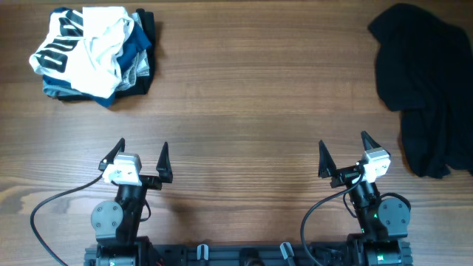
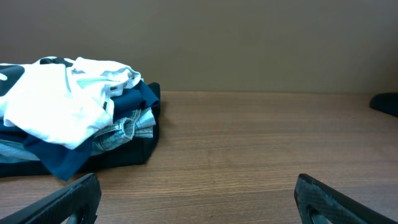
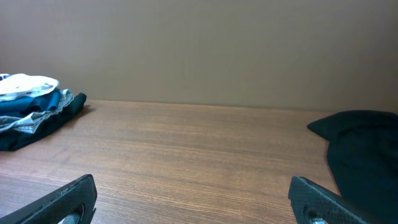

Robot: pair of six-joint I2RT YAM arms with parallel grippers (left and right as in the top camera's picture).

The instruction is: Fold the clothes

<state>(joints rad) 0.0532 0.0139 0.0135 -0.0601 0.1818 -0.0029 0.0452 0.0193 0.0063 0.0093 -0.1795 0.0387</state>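
At near table edge, left gripper (image 1: 142,150) and right gripper (image 1: 344,144) both sit with jaws spread wide, nothing held. Far-left corner of table (image 1: 251,96): pile of clothes (image 1: 92,52), white printed piece on top, blue and denim pieces beneath. Far right: black garment (image 1: 425,89), crumpled, unfolded, running to the right edge. Only the pile lies well apart from the grippers.

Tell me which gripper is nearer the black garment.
Right. The right gripper sits just left of the black garment, by its near end. The left gripper is far across the table, on the side of the clothes pile.
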